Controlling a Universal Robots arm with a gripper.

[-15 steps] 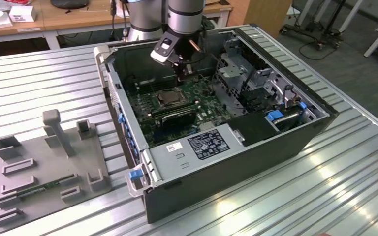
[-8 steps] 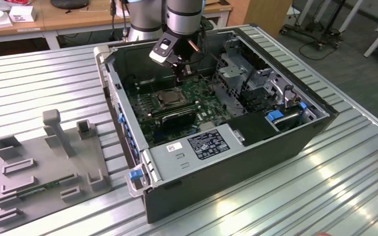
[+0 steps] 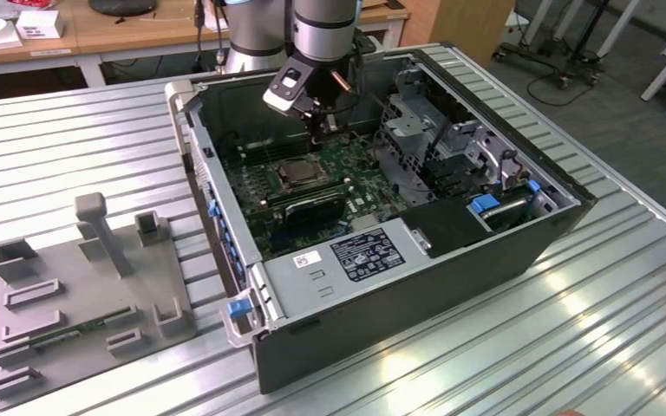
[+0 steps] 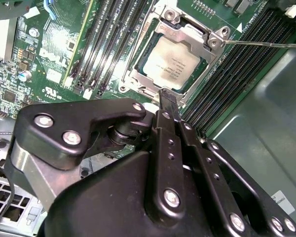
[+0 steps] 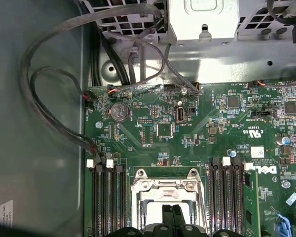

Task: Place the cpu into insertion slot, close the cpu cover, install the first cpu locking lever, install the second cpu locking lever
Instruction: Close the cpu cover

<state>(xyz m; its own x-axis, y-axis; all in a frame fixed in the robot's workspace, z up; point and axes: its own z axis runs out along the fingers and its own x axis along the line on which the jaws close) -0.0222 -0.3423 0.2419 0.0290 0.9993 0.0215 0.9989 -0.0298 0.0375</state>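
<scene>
The cpu (image 4: 168,58) lies flat in the insertion slot (image 4: 134,79) on the green motherboard, its silver-grey top showing through the cut-out of the cpu cover (image 4: 186,33), which lies down over it. One thin locking lever (image 4: 266,44) sticks out sideways from a corner of the socket, away from the frame. My gripper (image 4: 166,101) is shut with nothing between its black fingers, and its tip sits at the edge of the cover. In the exterior view the gripper (image 3: 323,130) hangs inside the open case just behind the socket (image 3: 292,173). The first wrist view shows the fingertips (image 5: 166,215) over the cover (image 5: 167,190).
Long black memory slots (image 4: 113,44) flank the socket on both sides. A drive cage (image 3: 426,139) and the case walls (image 3: 212,173) hem in the board. Grey cables (image 5: 49,98) loop near one wall. A grey fixture plate (image 3: 79,286) lies on the table at the exterior view's left.
</scene>
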